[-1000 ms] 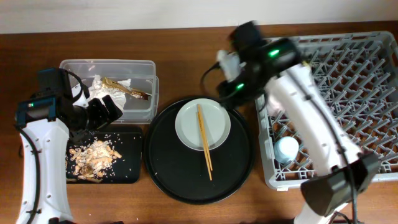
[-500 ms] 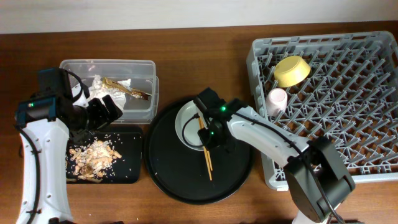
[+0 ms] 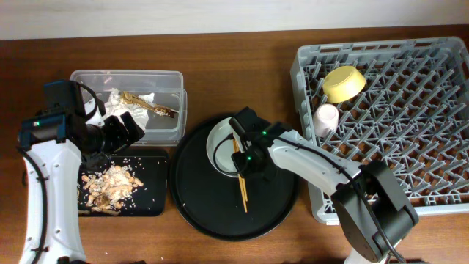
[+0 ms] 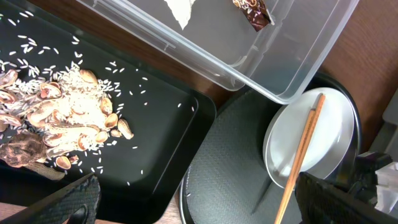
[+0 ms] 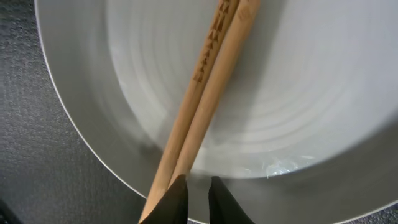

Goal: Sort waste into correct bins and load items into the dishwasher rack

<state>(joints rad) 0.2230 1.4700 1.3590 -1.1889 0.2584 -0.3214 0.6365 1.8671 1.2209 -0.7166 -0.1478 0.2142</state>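
The pale grey-green plate (image 3: pixel 221 152) sits on the large round black tray (image 3: pixel 198 198), with the wooden chopsticks (image 3: pixel 241 187) lying across it. My right gripper (image 3: pixel 245 163) is low over the plate's near rim (image 5: pixel 280 93). Its fingers (image 5: pixel 197 186) are almost together with nothing between them, just right of the chopsticks (image 5: pixel 208 93). My left gripper (image 3: pixel 121 132) is open (image 4: pixel 205 208) and empty between the clear tub (image 3: pixel 165 128) and the flat black tray (image 3: pixel 150 205). The napkin (image 3: pixel 117 99) and wrapper (image 3: pixel 150 106) are in the tub. The food scraps (image 3: pixel 110 187) are on the black tray. The blue cup is hidden.
The grey dishwasher rack (image 3: pixel 410 125) fills the right side, holding the yellow bowl (image 3: pixel 344 82) and pink cup (image 3: pixel 325 117) at its left end. My right arm stretches from the rack's front left corner to the plate. Rice grains (image 4: pixel 87 81) are scattered on the flat tray.
My right arm swung from near the rack's back left corner down onto the plate. In the last half second the chopsticks' near end shifted slightly left. The left arm has not moved.
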